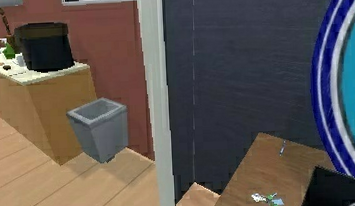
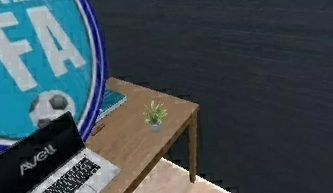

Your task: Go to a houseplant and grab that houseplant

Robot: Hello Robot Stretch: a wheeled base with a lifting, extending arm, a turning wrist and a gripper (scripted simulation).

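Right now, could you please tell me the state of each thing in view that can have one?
laptop: lid open, screen raised, resting on the wooden table.
houseplant: upright in its small pot, standing on the table near a corner, apart from the laptop.
bin: upright on the floor, no lid on it.

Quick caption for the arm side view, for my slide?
Small potted houseplant on a wooden desk near an open laptop, with a round blue football sign against a dark wall.
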